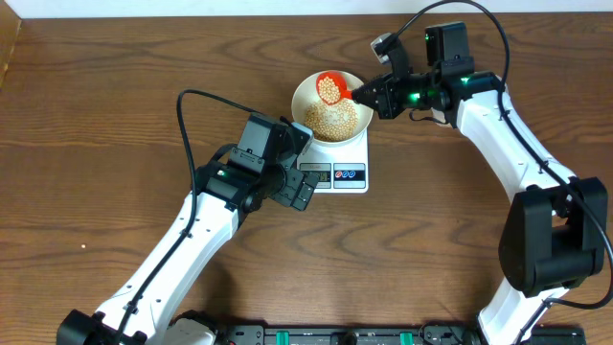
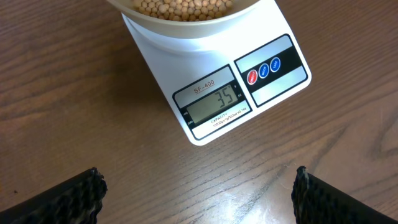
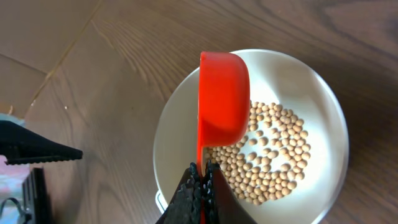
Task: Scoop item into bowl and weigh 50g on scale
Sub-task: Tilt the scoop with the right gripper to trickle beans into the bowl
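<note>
The smooth white rectangular scale (image 1: 343, 174) lay on the wood-grain table (image 1: 431, 268), its grey display (image 2: 216, 102) reading 35. On the scale stood the round white bowl (image 3: 180, 124), holding small tan beans (image 3: 273, 155). Above the scale, the right gripper (image 3: 202, 177) was clenched on a glossy red scoop (image 3: 224, 93) carrying more beans. In front of the scale, the left gripper (image 2: 198, 190) hung released, its ribbed black fingers (image 2: 74, 199) spread and empty.
</note>
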Controlling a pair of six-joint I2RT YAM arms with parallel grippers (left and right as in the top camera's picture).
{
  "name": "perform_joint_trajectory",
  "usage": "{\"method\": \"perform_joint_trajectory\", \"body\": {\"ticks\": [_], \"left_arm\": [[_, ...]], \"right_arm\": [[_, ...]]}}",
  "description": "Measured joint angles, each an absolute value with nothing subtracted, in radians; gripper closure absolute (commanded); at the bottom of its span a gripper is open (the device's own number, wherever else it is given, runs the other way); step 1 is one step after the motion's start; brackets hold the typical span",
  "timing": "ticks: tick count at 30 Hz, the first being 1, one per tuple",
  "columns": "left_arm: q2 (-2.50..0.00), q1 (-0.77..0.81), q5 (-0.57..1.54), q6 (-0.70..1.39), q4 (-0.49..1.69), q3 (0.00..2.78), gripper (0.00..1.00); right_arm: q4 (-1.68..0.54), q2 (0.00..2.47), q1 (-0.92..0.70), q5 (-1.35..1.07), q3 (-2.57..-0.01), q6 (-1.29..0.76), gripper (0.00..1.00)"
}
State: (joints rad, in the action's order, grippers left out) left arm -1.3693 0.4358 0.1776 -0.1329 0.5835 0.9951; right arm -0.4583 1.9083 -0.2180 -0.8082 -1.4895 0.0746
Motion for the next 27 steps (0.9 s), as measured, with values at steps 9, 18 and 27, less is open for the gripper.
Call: {"method": "perform_joint_trajectory", "body": {"ticks": [9,18,27], "left_arm": [[-1.369,0.436,0.178,-0.133,0.583,0.995,0.02],[-1.369,0.436,0.178,-0.133,0.583,0.995,0.02],[-1.369,0.436,0.178,-0.133,0.583,0.995,0.02]], "right_arm": [[-0.459,1.908,-0.218,-0.75,-1.489,0.137,0.99],[-0.463,1.908,-0.218,-0.726,-1.489,0.216,0.99],[-0.471,1.908,-0.222,-0.67,-1.489,0.281,0.99]]}}
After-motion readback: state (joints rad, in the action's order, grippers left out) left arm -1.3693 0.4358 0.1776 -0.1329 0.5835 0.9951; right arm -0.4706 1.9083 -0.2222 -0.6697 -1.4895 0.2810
